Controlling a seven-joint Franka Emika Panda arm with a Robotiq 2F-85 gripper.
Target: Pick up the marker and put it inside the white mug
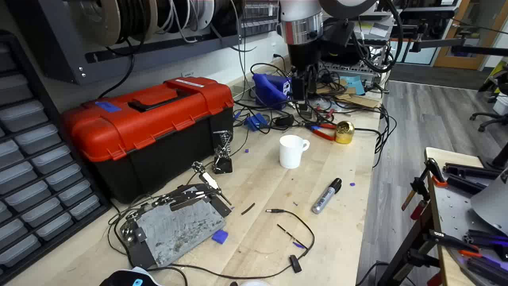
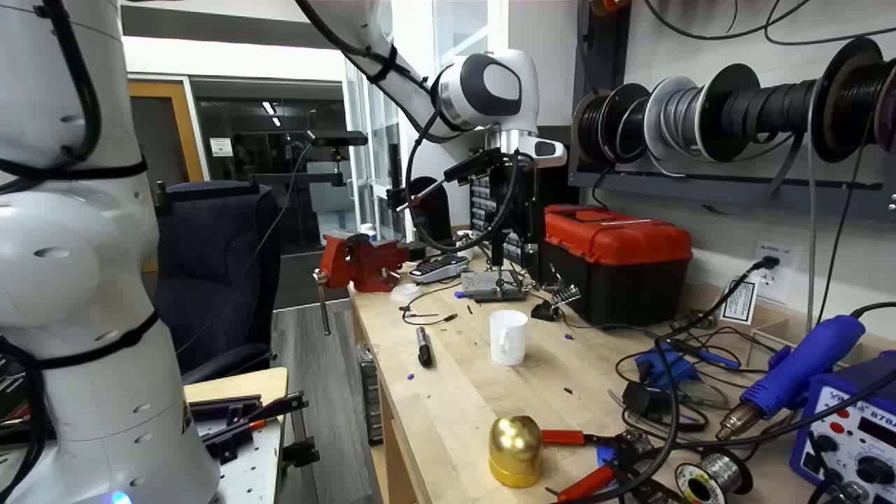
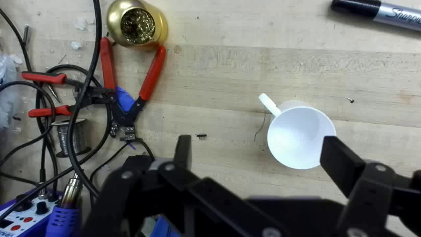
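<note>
The marker, a silver-bodied Sharpie with a black cap, lies flat on the table in both exterior views (image 1: 327, 195) (image 2: 424, 347). In the wrist view the marker (image 3: 378, 12) is cut off at the top right. The white mug stands upright near it in both exterior views (image 1: 291, 151) (image 2: 508, 338), its handle to one side. The wrist view looks down into the mug (image 3: 299, 138), which appears to contain nothing; a finger overlaps its right rim. My gripper (image 3: 256, 149) is open with nothing between its fingers. It hangs well above the table in both exterior views (image 1: 304, 105) (image 2: 515, 255).
A red toolbox (image 1: 158, 119) stands against the wall. A gold tip cleaner (image 1: 344, 133), red-handled pliers (image 3: 131, 89), tangled cables and a blue soldering station (image 2: 854, 420) lie at one end. Helping-hand clamps (image 1: 222, 153), a grey plate (image 1: 180, 228) and a loose cable (image 1: 311, 234) lie at the other.
</note>
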